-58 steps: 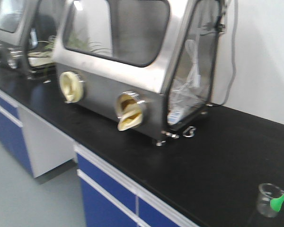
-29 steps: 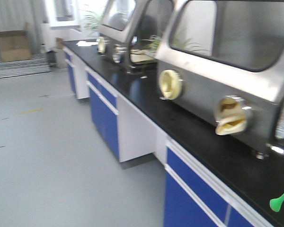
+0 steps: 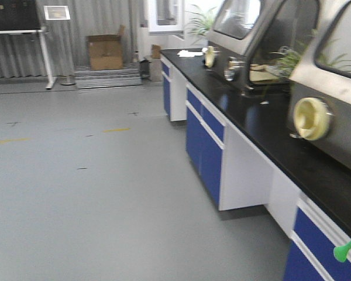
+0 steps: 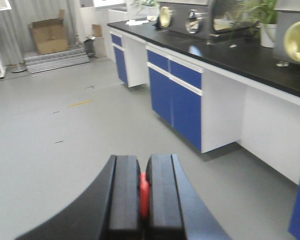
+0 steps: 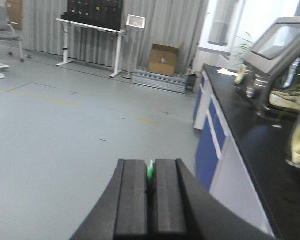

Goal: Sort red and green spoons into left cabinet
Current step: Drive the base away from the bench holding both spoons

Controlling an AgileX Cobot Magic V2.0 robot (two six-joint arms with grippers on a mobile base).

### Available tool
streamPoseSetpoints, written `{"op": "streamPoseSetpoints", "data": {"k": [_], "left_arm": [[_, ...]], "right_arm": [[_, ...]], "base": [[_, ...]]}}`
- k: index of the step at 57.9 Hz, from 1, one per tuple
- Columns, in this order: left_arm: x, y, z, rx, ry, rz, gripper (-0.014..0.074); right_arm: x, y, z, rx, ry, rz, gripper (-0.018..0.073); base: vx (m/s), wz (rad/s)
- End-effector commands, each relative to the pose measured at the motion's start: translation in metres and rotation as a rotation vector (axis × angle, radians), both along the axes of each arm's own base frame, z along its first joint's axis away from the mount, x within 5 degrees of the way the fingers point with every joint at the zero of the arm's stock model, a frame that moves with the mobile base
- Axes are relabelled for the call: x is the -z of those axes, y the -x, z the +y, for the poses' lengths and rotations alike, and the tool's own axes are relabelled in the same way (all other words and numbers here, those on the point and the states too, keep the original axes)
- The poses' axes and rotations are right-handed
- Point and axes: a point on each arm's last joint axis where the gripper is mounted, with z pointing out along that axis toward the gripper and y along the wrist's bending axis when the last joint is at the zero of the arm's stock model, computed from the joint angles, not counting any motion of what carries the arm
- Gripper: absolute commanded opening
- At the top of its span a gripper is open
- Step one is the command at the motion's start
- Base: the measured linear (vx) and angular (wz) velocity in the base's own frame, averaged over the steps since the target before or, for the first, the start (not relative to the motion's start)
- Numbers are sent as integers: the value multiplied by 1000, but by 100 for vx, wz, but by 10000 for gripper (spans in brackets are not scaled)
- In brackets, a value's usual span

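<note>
Left hand (image 4: 142,172) clamps the red spoon (image 4: 144,196); right hand (image 5: 150,187) clamps the green spoon (image 5: 150,171), its end at 5 o'clock in the front view. The black surface (image 3: 263,126) recedes toward 11 o'clock. Judged step: carrying. The left cabinet is unseen and must be found next.

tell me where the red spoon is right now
The red spoon is in the left wrist view, clamped between the shut jaws of the left gripper, above grey floor with the blue counter to its right.

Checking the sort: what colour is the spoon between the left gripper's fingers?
A red spoon, clearest in the left wrist view.
</note>
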Motion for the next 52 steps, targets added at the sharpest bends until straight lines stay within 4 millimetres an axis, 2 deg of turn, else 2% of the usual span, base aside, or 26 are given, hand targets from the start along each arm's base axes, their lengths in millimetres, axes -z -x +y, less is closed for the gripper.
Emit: {"op": "streamPoseSetpoints", "data": {"k": [1, 25, 52], "left_arm": [[-15, 0, 3, -35, 32, -84, -3], [-15, 0, 3, -35, 32, -84, -3], [-15, 0, 3, -35, 32, -84, -3]], "right_arm": [[-10, 0, -2, 21, -26, -29, -3], [-10, 0, -2, 21, -26, -29, -3], [-10, 0, -2, 23, -26, -30, -3]], "base": [[22, 42], [28, 40], [41, 37]]}}
